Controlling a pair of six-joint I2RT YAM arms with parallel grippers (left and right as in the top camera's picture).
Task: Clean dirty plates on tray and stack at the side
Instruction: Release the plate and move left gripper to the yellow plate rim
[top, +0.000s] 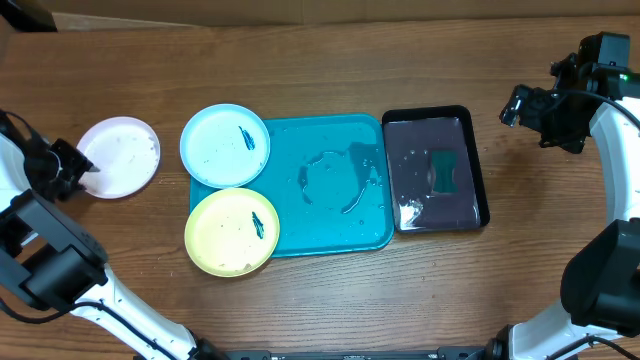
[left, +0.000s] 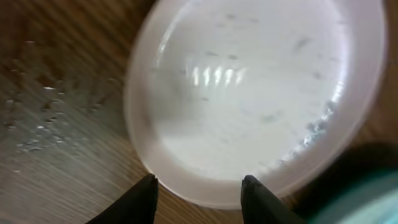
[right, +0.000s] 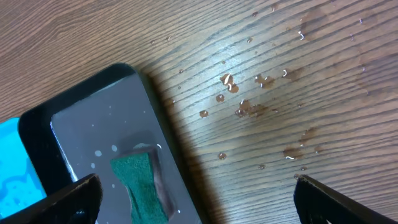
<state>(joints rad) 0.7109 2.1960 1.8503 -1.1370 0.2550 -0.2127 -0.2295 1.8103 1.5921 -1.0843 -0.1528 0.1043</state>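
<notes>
The left hand (left: 199, 198) is partly spread, pinching nothing, its fingertips at the left rim of the white plate (left: 249, 93), which lies on the tabletop (top: 400, 60) left of the tray (top: 330, 232). The right hand (right: 198, 186) is spread wide and empty, above wet tabletop right of the black tray (right: 158, 134).

Mid-way across the wooden table (top: 330, 60), a large teal rectangular plastic tray (top: 340, 232); against its right edge, a smaller black plastic tray (top: 480, 175) with a green sponge (top: 445, 171) inside. On the teal tray's left end, overhanging its rim — round light-blue plastic plate (top: 224, 146) behind, round pale-yellow plastic plate (top: 232, 231) in front. Further left, on the table, a round white plastic plate (top: 120, 157).
</notes>
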